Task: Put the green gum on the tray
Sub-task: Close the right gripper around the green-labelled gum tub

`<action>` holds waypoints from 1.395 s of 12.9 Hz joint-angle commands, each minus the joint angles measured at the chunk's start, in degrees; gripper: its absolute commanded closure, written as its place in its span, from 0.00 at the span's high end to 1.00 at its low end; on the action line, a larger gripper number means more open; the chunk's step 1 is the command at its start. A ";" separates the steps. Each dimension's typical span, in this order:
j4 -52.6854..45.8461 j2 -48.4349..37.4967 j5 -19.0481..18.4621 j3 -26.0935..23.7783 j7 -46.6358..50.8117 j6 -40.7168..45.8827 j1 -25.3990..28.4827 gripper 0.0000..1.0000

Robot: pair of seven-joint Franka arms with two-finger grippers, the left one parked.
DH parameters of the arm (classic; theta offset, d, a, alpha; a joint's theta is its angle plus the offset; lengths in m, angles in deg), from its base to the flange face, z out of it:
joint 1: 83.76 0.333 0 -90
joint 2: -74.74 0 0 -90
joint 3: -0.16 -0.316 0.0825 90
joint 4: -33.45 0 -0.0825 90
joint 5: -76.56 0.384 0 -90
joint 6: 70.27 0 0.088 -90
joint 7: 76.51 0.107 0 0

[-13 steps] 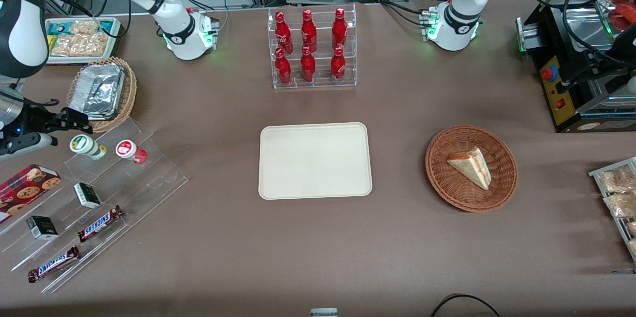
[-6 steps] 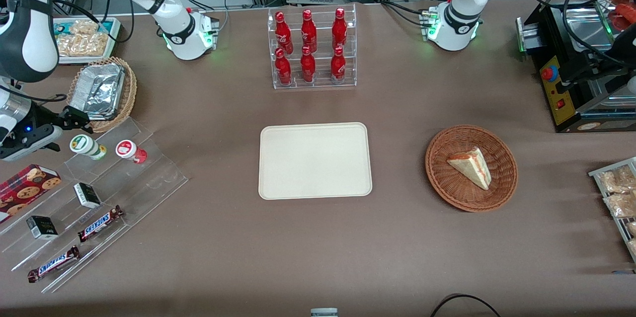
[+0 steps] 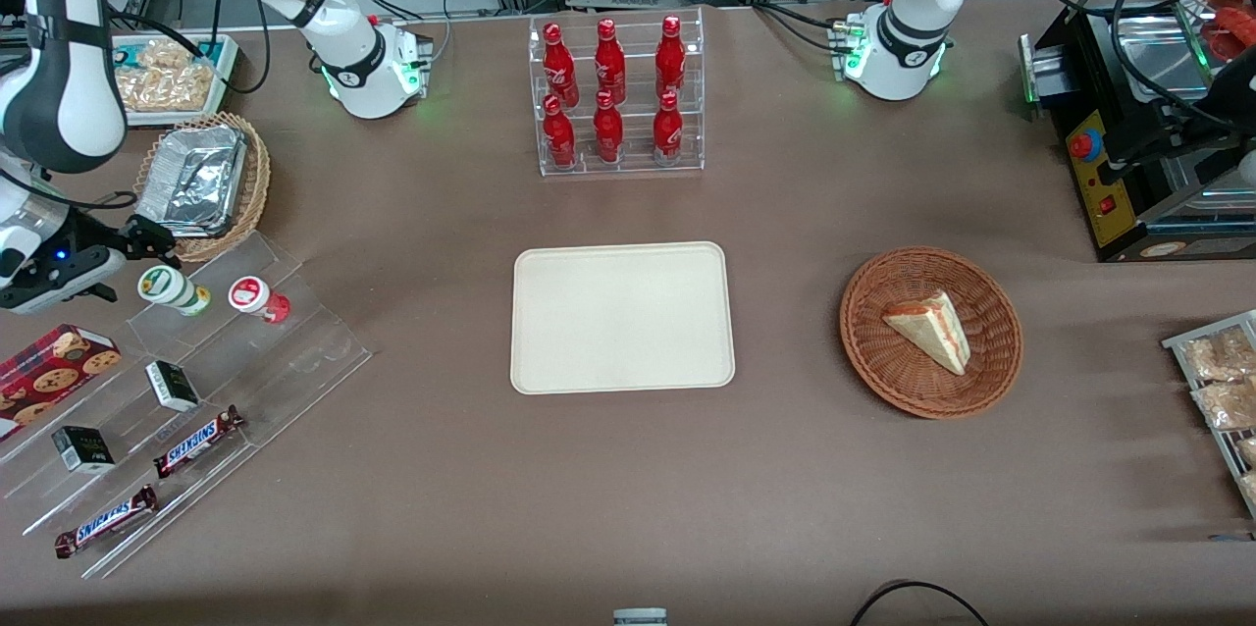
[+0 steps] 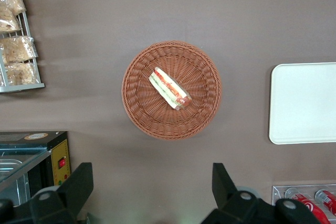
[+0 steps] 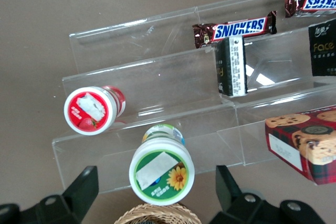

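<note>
the green gum (image 5: 161, 170) is still below the wide-spread, empty gripper (image 5: 157, 192); the red canister (image 5: 89, 110) is seen just beside it on the acrylic stand (image 5: 157, 85), the tray (image 3: 622, 317) well apart.

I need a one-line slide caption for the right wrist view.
Open gripper poised over the green gum, which stands beside the red gum on a clear stepped rack.

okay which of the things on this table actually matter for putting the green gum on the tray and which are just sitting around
Part of the job:
- green gum on the clear stepped rack
- tray, mid-table
- gripper, open, still above the green gum

Just lying about:
- red gum beside it
- Snickers bars
- cola bottles
- wicker basket holding a sandwich
</note>
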 commanded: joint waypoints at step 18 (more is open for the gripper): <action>5.29 -0.33 -0.72 1.14 -3.04 -6.28 0.24 0.00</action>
